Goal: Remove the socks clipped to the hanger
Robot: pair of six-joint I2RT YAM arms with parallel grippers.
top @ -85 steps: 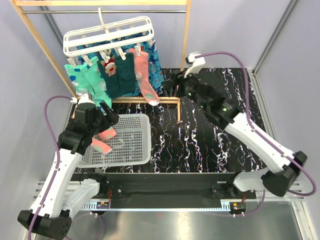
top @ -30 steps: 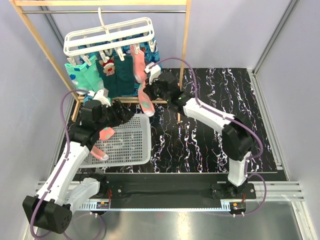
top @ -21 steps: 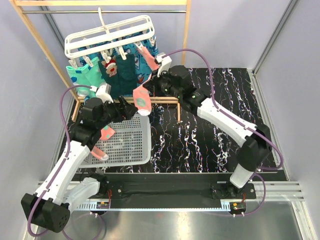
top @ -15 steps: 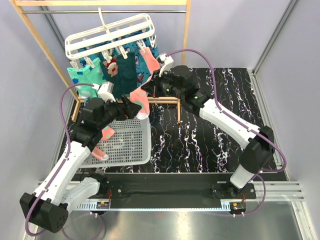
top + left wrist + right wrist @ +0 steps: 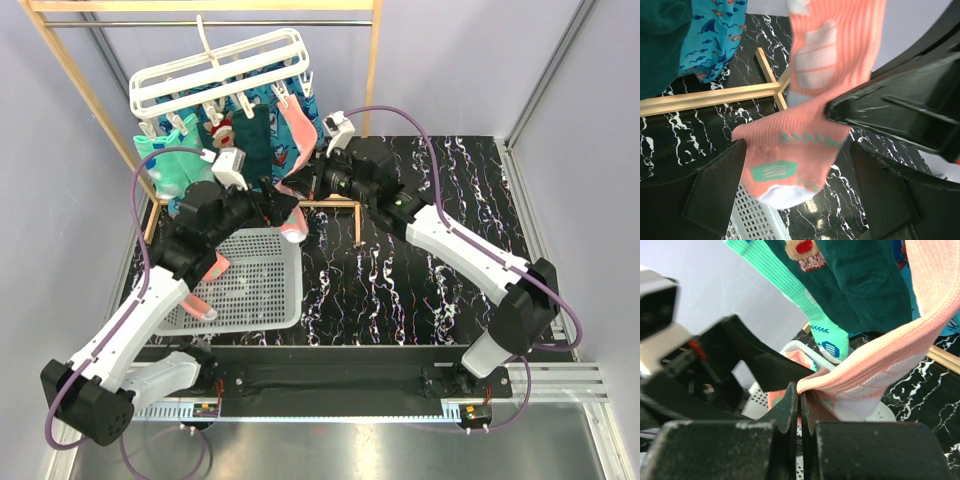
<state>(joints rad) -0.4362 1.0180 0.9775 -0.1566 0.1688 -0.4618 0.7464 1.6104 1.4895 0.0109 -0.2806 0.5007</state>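
With one pink sock point(image 5: 208, 270) lying in the white mesh basket point(image 5: 270, 300), our right claw point(image 5: 303, 184) pinches another pink, white-toed sock point(image 5: 297, 130), seemingly still clipped to the white slatted plastic hanger point(image 5: 215, 70), while our left claw point(image 5: 284, 206) gapes around its toe and the mint and dark teal socks point(image 5: 250, 140) remain.

Hanger point(image 5: 216, 70), upper left: smooth white plastic.
Pink sock point(image 5: 810, 145): ribbed knit cloth, matt (woven mint marks).
Rack point(image 5: 372, 70): bare pale wood.
Basket point(image 5: 262, 290): white plastic mesh.
Tabletop point(image 5: 420, 290): glossy black, white-veined.
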